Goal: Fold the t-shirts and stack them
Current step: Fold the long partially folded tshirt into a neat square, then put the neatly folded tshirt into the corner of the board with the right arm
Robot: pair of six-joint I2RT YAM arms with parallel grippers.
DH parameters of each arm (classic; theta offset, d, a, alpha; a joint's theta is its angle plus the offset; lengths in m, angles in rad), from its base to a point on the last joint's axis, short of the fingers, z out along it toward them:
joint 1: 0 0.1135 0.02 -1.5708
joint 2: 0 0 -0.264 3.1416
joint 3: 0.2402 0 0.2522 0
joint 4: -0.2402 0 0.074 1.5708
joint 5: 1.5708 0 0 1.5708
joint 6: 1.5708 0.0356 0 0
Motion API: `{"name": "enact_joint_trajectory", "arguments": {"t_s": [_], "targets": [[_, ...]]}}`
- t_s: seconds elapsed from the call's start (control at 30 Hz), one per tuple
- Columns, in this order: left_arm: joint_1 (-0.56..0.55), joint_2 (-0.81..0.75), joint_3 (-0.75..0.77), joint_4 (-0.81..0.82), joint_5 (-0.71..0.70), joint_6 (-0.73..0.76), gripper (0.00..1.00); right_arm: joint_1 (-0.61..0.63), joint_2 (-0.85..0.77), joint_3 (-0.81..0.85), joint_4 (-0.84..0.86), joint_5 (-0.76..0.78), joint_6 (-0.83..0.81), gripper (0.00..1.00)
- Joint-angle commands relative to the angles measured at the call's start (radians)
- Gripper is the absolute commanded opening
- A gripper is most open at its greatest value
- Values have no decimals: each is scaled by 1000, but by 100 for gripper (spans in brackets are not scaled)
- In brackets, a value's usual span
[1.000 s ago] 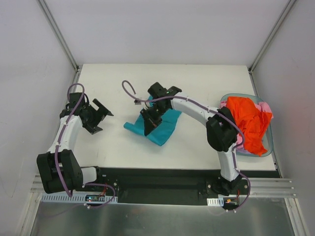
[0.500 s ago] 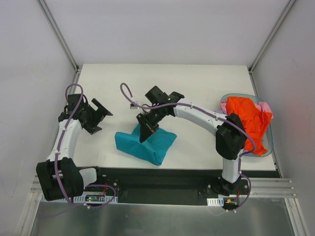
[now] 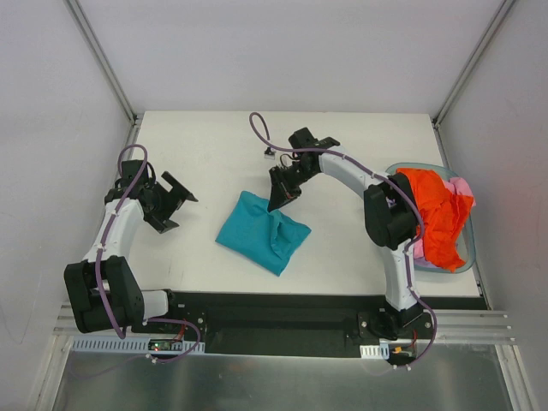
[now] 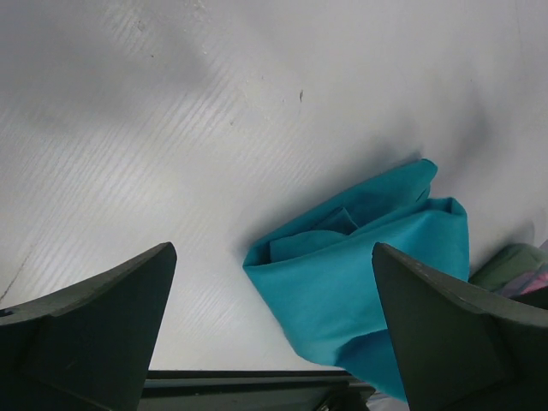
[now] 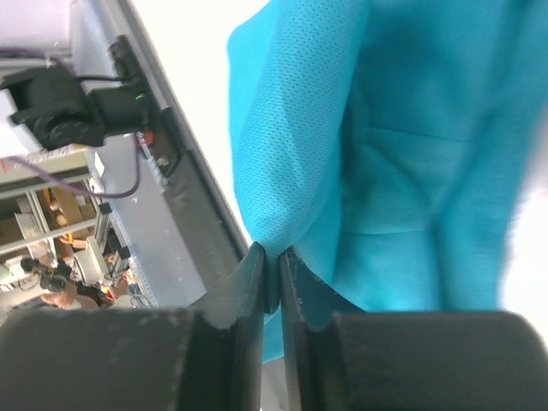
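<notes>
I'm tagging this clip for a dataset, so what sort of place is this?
Probably a robot lab test cell: a left arm and right arm bolted by a white table, plain panels walling it in, cluttered shelves beyond the edge.

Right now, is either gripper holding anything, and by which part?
The right gripper pinches the teal t-shirt by a fold at its far edge; left gripper holds nothing.

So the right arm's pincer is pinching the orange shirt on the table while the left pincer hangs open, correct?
Not quite. The right pincer is pinching the teal shirt, as the right wrist view shows, not the orange shirt, which lies in the tub at the table's edge. The left pincer does hang open.
</notes>
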Motion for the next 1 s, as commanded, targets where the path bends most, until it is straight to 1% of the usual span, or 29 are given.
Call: {"name": "enact_joint_trajectory", "arguments": {"t_s": [0.0, 0.1, 0.13, 0.2, 0.23, 0.3, 0.37, 0.4, 0.43, 0.47, 0.5, 0.53, 0.6, 0.63, 0.67, 0.7, 0.73, 0.77, 0.83, 0.87, 0.97], "targets": [[-14, 24, 41, 13, 7, 1, 100, -62, 83, 116, -40, -19, -67, 15], [-43, 34, 55, 17, 9, -1, 99, -100, 154, 186, -77, -20, -78, 30], [-52, 38, 58, 20, 10, -1, 99, -108, 165, 199, -92, -8, -86, 42], [-77, 56, 77, 23, 16, -2, 99, -128, 169, 211, -118, 7, -92, 53], [-109, 61, 84, 25, 16, -2, 99, -134, 163, 208, -123, 36, -93, 61], [-146, 83, 107, 31, 18, -8, 99, -149, 126, 187, -135, 76, -97, 66], [-211, 99, 135, 36, 19, -10, 99, -157, 91, 167, -141, 136, -83, 76], [-233, 114, 144, 40, 19, -11, 99, -160, 49, 158, -143, 162, -74, 79], [-250, 123, 152, 42, 21, -14, 99, -159, 27, 130, -143, 208, -66, 98], [-285, 128, 162, 56, 30, -19, 99, -158, 4, 113, -141, 222, -58, 97], [-302, 142, 166, 63, 45, -22, 99, -155, -54, 84, -129, 225, -23, 97], [-316, 148, 169, 72, 50, -24, 99, -151, -84, 12, -108, 215, -5, 97], [-365, 163, 166, 97, 62, -36, 99, -133, -157, -86, 1, 201, 64, 97], [-383, 169, 161, 108, 73, -40, 99, -123, -223, -127, 41, 184, 90, 97], [-397, 185, 155, 118, 81, -46, 99, -114, -249, -217, 125, 173, 119, 97], [-425, 194, 150, 140, 94, -51, 99, -97, -272, -261, 179, 162, 152, 97], [-433, 205, 140, 152, 113, -54, 99, -85, -304, -308, 235, 127, 223, 97], [-440, 229, 132, 164, 125, -65, 99, -74, -311, -371, 330, 109, 258, 97], [-453, 260, 109, 203, 153, -73, 99, -44, -305, -418, 403, 103, 308, 97], [-454, 292, 101, 212, 171, -79, 99, -39, -277, -433, 432, 106, 322, 97], [-456, 337, 69, 235, 174, -83, 99, -39, -205, -470, 441, 110, 342, 97]]}}
